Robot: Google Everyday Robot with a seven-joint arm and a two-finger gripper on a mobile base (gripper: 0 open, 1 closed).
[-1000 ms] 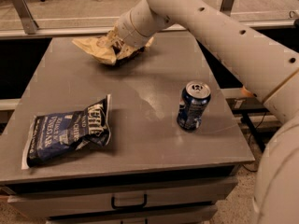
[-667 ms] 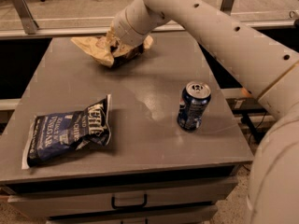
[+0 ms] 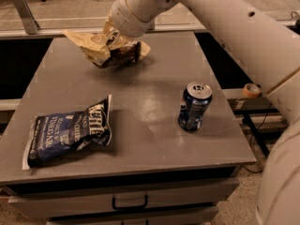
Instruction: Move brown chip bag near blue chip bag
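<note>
brown bag held up near the table's back edge

camera view: the gripper (image 3: 114, 40) is at the back of the table (image 3: 150, 139), just left of centre, clamped on the crumpled brown chip bag (image 3: 101, 50). the bag hangs just above the surface near the back edge, with a shadow beneath it. the blue chip bag (image 3: 68, 132) lies flat at the front left, its left end at the table's left edge, well apart from the brown one. open grey tabletop lies between the two bags. one soda can (image 3: 194, 107) stands upright towards the right edge, apart from both bags. counted: two chip bags, one can, one gripper
</note>
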